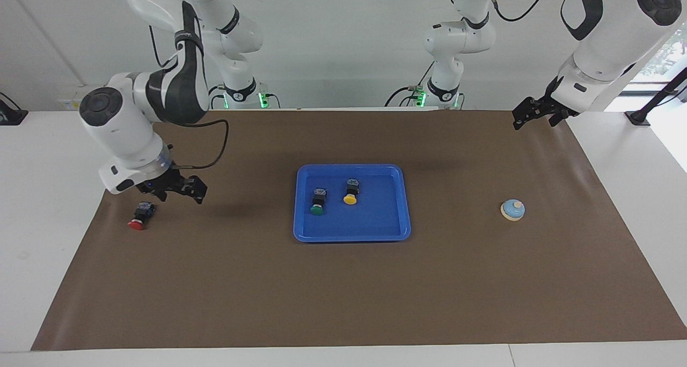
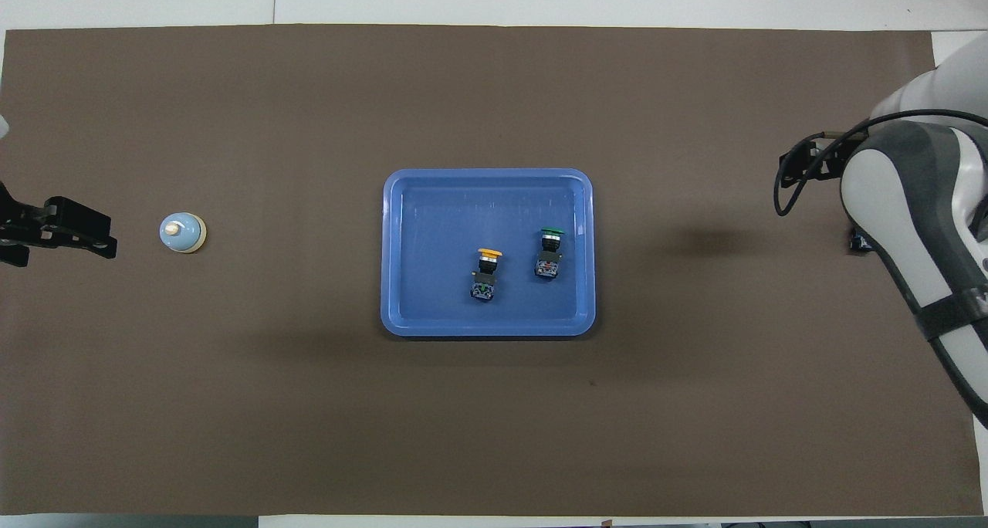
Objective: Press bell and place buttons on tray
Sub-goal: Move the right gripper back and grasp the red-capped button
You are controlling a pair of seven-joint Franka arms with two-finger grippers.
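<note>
The blue tray [image 1: 351, 239] lies mid-table and also shows in the overhead view [image 2: 488, 174]. In it lie the green button [image 1: 318, 202] [image 2: 549, 252] and the yellow button [image 1: 351, 191] [image 2: 486, 269], side by side and apart. The red button [image 1: 140, 217] lies on the mat at the right arm's end of the table. My right gripper [image 1: 180, 197] is open and empty, raised over the mat near the red button, not touching it. The bell [image 1: 512, 210] [image 2: 183, 233] stands toward the left arm's end. My left gripper [image 1: 534, 121] [image 2: 93, 235] is open and raised, apart from the bell.
A brown mat [image 1: 343, 302] covers most of the white table. In the overhead view the right arm [image 2: 918, 227] partly covers the red button and its own gripper.
</note>
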